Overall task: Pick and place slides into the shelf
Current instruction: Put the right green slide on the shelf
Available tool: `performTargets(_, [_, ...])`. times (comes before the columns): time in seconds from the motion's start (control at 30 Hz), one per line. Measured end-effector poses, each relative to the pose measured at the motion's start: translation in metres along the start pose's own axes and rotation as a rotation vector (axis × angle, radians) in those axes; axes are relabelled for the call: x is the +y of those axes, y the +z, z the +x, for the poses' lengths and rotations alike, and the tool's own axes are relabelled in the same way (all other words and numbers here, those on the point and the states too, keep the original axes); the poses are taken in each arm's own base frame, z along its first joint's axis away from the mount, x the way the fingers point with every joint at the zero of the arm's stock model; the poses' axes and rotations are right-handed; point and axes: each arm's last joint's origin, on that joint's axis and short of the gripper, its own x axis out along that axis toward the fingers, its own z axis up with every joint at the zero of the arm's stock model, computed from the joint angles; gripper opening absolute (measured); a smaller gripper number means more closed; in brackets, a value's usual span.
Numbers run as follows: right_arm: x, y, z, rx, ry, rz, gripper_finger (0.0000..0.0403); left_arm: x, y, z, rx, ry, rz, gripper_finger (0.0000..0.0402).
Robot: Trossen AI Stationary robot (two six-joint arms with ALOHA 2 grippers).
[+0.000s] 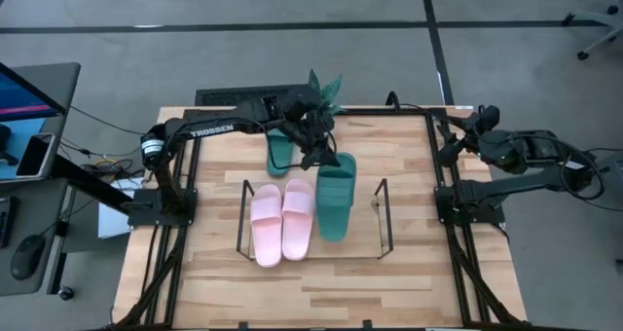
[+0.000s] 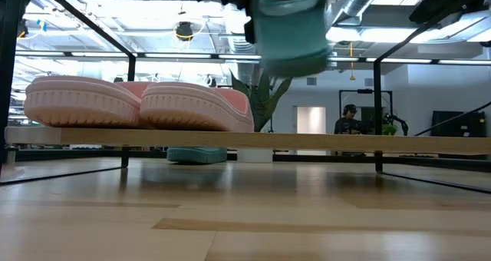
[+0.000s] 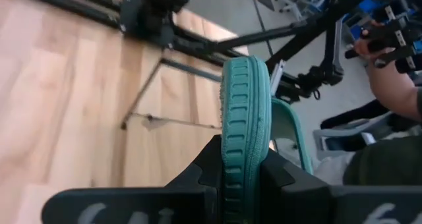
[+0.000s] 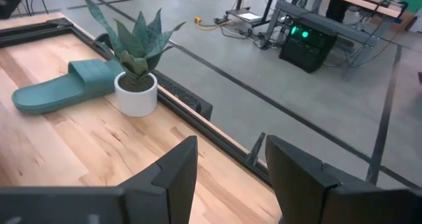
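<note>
pink slides [image 1: 282, 220], a pair, lie in the shelf [image 1: 244, 217]. left fingers [image 3: 198, 178] pinch a green slide [image 1: 336, 195] on edge above it. another green slide [image 1: 280, 152] lies by the potted plant [image 1: 324, 88]. right fingers [image 4: 175, 165] gape empty at the tabletop [image 1: 409, 156] edge.

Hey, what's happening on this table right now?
The left arm's tool is shut on a dark green slide, holding it above the wire shelf beside two pink slides already placed there. The second green slide lies on the table next to a potted plant. The right arm's tool waits open at the table's edge.
</note>
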Motion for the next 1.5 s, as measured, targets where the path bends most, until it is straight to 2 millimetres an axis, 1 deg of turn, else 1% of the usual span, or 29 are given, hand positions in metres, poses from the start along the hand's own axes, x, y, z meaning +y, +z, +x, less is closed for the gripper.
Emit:
performTargets(0.2, [0.001, -0.003, 0.001, 0.023, 0.008, -0.014, 0.0169, 0.006, -0.008, 0.028, 0.045, -0.045, -0.088, 0.0025])
performTargets(0.33, [0.0, -0.006, 0.001, 0.052, 0.01, -0.012, 0.0169, 0.007, -0.008, 0.037, 0.041, -0.066, -0.108, 0.0025])
performTargets(0.53, [-0.001, -0.01, 0.0, 0.081, 0.022, -0.029, 0.0169, 0.013, -0.01, 0.047, 0.029, -0.043, -0.129, 0.0025])
performTargets(0.9, [-0.001, -0.01, 0.0, 0.084, 0.026, -0.03, 0.0169, 0.019, -0.012, 0.048, 0.024, 0.05, -0.152, 0.0025])
performTargets(1.07, [-0.001, -0.01, 0.0, 0.087, 0.026, -0.033, 0.0169, 0.035, -0.022, 0.064, 0.07, 0.051, -0.207, 0.0025])
performTargets(1.13, [-0.001, -0.011, 0.0, 0.091, 0.029, -0.032, 0.0169, 0.037, -0.024, 0.068, 0.075, 0.044, -0.21, 0.0025])
performTargets(1.23, [-0.001, -0.012, 0.0, 0.113, 0.046, -0.03, 0.0169, 0.038, -0.026, 0.067, 0.098, 0.039, -0.204, 0.0025])
performTargets(1.37, [-0.002, -0.015, 0.0, 0.138, 0.044, -0.022, 0.0169, 0.044, -0.029, 0.062, 0.135, 0.049, -0.216, 0.0025])
performTargets(1.5, [-0.002, -0.016, 0.0, 0.147, 0.052, -0.024, 0.0169, 0.047, -0.029, 0.06, 0.136, 0.054, -0.213, 0.0025])
